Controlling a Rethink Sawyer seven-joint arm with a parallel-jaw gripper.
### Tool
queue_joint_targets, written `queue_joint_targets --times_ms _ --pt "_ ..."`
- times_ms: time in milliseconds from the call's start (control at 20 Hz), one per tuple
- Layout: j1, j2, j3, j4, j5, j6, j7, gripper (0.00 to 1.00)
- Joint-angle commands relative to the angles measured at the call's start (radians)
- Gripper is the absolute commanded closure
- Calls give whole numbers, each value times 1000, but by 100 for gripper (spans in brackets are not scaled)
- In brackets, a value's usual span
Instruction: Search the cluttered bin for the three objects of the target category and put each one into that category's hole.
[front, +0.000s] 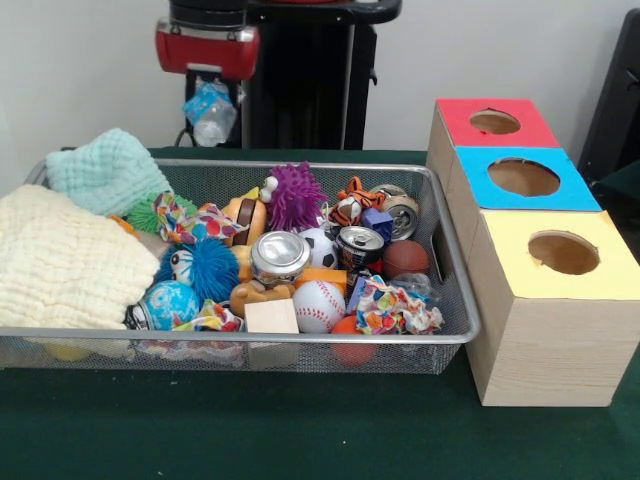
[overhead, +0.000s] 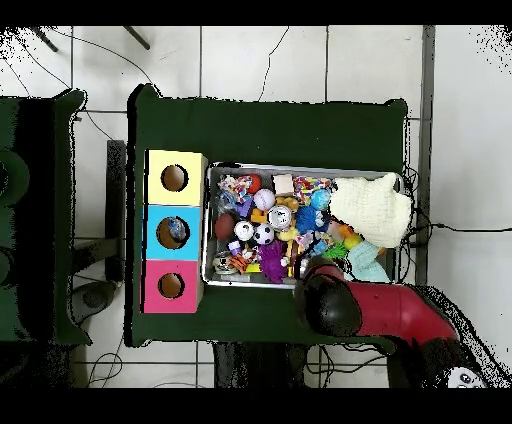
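Observation:
My gripper (front: 211, 92) hangs under the red wrist (front: 207, 46) above the far left rim of the wire bin (front: 452, 260). It is shut on a crumpled clear plastic bottle with a blue label (front: 210, 113), which dangles in the air. In the overhead view the arm's black head (overhead: 331, 303) hides gripper and bottle, just off the bin's edge (overhead: 208, 225). Three wooden boxes stand to the right of the bin, each with a round hole: red top (front: 494, 122), blue top (front: 523, 177), yellow top (front: 563, 252). Overhead they show as yellow (overhead: 174, 178), blue (overhead: 173, 232) and red (overhead: 171, 286).
The bin holds crushed cans (front: 279, 256) (front: 358, 243) (front: 402, 212), a baseball (front: 318, 303), a soccer ball (front: 318, 245), a purple spiky toy (front: 295, 195), a blue fuzzy ball (front: 205, 268), a wooden block (front: 271, 316), a cream cloth (front: 60, 260) and a green knit (front: 108, 170).

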Motion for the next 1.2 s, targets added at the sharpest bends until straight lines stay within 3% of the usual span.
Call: queue_joint_targets --times_ms 50,350,700,1200 --pt "131 11 2 40 71 69 163 100" --pt "281 46 -79 26 127 23 250 100" --pt "401 1 -138 45 223 23 307 100" --pt "543 52 -204 16 338 -7 327 100"
